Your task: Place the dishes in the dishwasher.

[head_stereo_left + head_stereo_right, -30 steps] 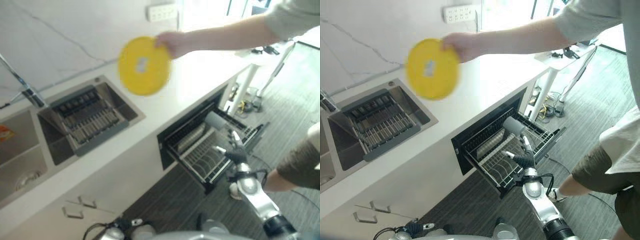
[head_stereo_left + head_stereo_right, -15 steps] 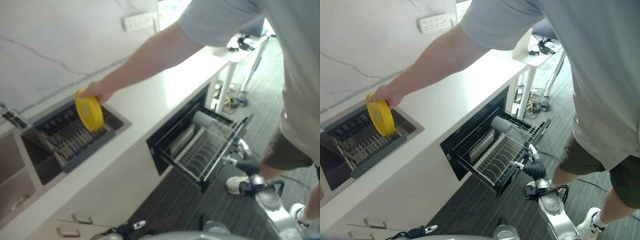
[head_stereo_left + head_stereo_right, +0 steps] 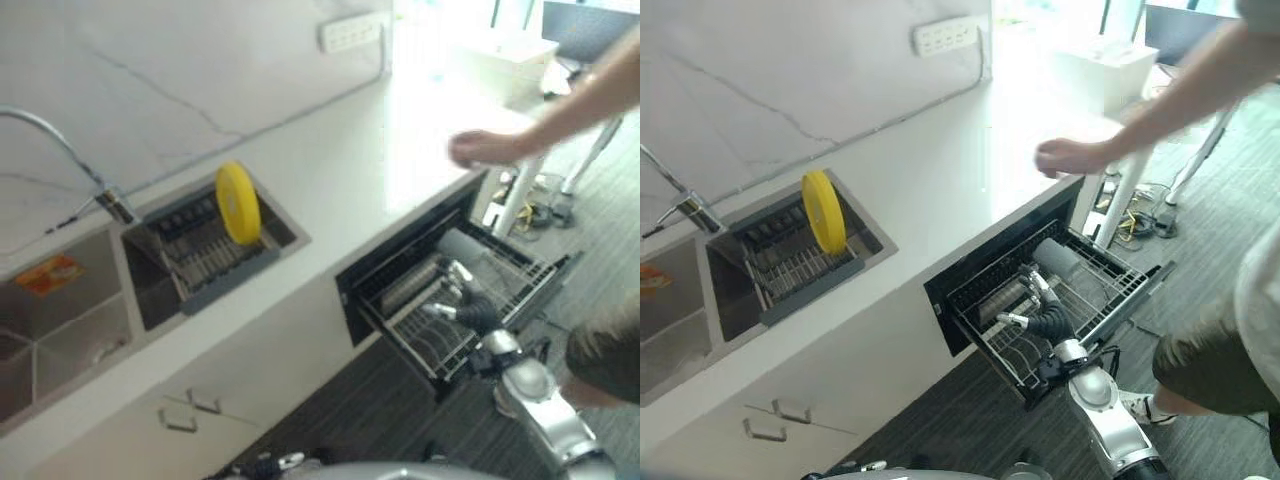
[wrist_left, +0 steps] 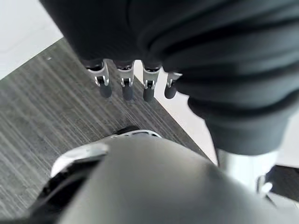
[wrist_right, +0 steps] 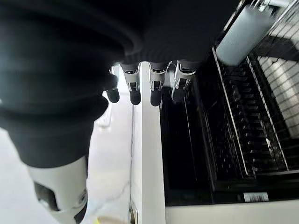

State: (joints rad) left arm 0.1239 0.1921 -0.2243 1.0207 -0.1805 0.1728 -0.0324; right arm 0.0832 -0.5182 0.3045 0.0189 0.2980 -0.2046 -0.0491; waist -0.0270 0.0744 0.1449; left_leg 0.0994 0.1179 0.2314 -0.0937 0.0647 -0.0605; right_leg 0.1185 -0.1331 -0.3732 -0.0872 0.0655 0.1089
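Landmark = steel sink set in the white stone counter. Curved metal faucet behind it. In sink's right basin: dark slatted drain rack with a round yellow plate standing on edge in it. Left hand over grey wood-grain floor, fingers straight, empty. Further right, below counter edge: dishwasher open, wire rack pulled out, grey cylinder lying in it. Right hand over the rack's front, fingers loosely extended, empty. Person's hand above counter, well right of sink
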